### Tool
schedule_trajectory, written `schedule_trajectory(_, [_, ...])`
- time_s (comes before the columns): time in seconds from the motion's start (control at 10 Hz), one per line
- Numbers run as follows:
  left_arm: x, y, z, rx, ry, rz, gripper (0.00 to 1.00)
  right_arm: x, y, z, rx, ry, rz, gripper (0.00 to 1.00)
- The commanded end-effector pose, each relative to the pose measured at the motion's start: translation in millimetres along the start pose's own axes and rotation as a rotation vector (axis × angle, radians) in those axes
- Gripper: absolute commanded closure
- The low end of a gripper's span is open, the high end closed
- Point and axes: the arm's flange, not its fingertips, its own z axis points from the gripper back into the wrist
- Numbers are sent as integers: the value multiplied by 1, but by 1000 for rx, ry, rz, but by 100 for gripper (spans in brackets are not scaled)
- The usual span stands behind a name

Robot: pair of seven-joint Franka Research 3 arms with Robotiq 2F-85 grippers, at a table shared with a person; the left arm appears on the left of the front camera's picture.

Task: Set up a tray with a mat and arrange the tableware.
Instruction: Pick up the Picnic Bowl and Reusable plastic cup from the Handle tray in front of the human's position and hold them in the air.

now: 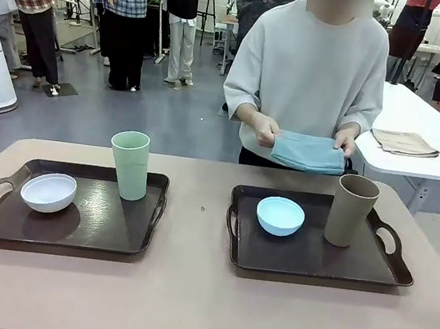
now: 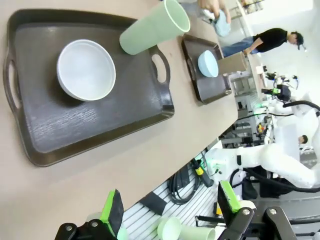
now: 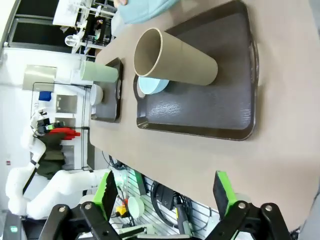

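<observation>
Two dark trays lie side by side on the table. The left tray carries a white bowl and a pale green tumbler. On the right tray stand a light blue bowl and a tan tumbler. At the far edge a person holds a folded blue mat in both hands. My left gripper hangs open above the table's near edge, short of the left tray and white bowl. My right gripper is open too, well back from the right tray and tan tumbler.
A folded beige cloth rests on a white table behind at the right. Several people stand farther back. Bare tabletop runs between the trays and along the near edge.
</observation>
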Motion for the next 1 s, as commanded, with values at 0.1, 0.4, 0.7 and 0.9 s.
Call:
schedule_trajectory(0.1, [-1, 1, 2, -5, -3, -10, 0, 0, -1, 2, -8, -7, -12, 0])
schedule_trajectory(0.4, [-1, 1, 2, -5, -3, -10, 0, 0, -1, 2, -8, -7, -12, 0])
schedule_trajectory(0.7, [-1, 1, 2, -5, -3, -10, 0, 0, -1, 2, -8, -7, -12, 0])
schedule_trajectory(0.9, [-1, 1, 2, -5, -3, -10, 0, 0, -1, 2, -8, -7, -12, 0])
